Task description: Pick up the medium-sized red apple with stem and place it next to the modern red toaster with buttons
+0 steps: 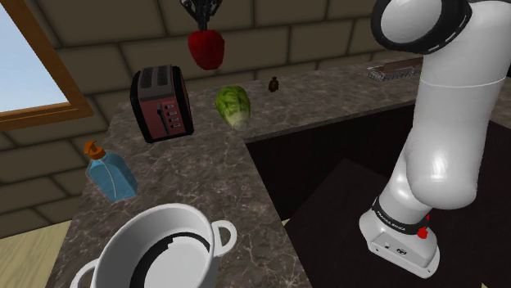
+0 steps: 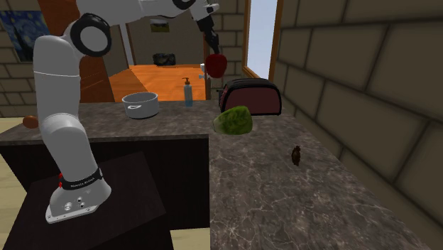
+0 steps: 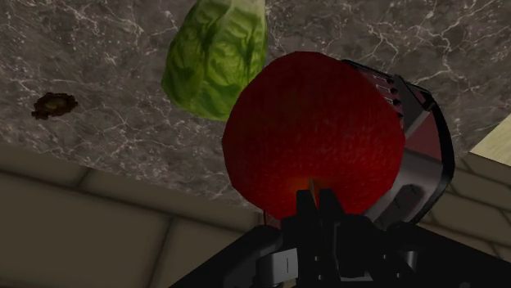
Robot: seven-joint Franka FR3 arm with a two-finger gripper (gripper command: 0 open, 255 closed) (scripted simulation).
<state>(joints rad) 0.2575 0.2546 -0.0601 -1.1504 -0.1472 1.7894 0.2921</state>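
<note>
We hold the apple clamped in the gripper, high above the counter near the toaster, so the carry is under way; next, we judge, comes lowering it onto bare counter just beside the toaster and releasing.

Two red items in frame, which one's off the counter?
The red apple, clasped in the end effector above the counter. The red toaster stands on it.

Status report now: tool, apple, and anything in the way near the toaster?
Tool shut on red apple, high above the counter. Red toaster stands below, apple not yet beside it. Green lettuce lies near the toaster, may crowd the spot.
</note>
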